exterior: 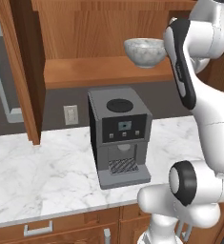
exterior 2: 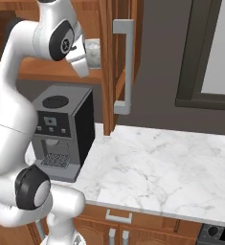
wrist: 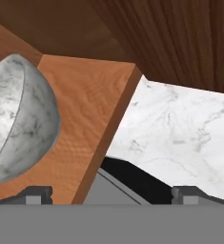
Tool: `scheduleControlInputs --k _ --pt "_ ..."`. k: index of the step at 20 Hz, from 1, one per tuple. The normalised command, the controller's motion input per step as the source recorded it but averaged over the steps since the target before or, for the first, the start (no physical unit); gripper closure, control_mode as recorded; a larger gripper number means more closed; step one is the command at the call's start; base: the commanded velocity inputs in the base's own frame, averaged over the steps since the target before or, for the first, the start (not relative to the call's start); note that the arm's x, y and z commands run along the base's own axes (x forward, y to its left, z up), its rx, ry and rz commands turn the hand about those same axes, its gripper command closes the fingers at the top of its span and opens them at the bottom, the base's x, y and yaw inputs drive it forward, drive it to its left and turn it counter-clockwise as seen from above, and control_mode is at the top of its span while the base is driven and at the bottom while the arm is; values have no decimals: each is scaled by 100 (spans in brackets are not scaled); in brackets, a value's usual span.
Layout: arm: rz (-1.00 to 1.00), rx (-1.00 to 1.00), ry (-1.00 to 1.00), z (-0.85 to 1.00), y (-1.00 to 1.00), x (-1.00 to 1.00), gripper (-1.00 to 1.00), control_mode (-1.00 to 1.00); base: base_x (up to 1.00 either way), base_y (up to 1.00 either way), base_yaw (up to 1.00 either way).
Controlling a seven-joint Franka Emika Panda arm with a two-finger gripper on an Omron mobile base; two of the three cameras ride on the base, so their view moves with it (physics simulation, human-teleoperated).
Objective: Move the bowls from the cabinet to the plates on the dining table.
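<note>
Gripper (wrist: 111, 193): jaws spread wide and holding nothing, the two dark fingertips (wrist: 35, 194) standing apart at the near edge of the hand view, poised at the front edge of the cabinet (exterior: 108, 28) shelf with the grey-white marbled bowl (exterior: 145, 51) just to the left, not between the fingers. Bowl: upright on the wooden shelf (exterior: 104, 71) of the open reddish-brown cabinet, toward its right end, close beside the white arm (exterior: 199, 95). Below: grey coffee machine (exterior: 119, 136) on the white marble counter (exterior: 46, 176), its small display and buttons too small to read, no legible brand or lettering; wall socket (exterior: 71, 115) to its left, cabinet door with grey bar handle (exterior 2: 123, 67) open at right.
</note>
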Motion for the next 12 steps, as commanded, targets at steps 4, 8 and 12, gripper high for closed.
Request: scheduleControlInputs --k 4,8,12 --pt "-2 0 0 10 0 31 -100 -100 0 0 0" --pt "0 0 9 -1 0 40 -100 -100 0 0 0" --pt "0 0 13 2 -3 42 -100 -100 0 0 0"
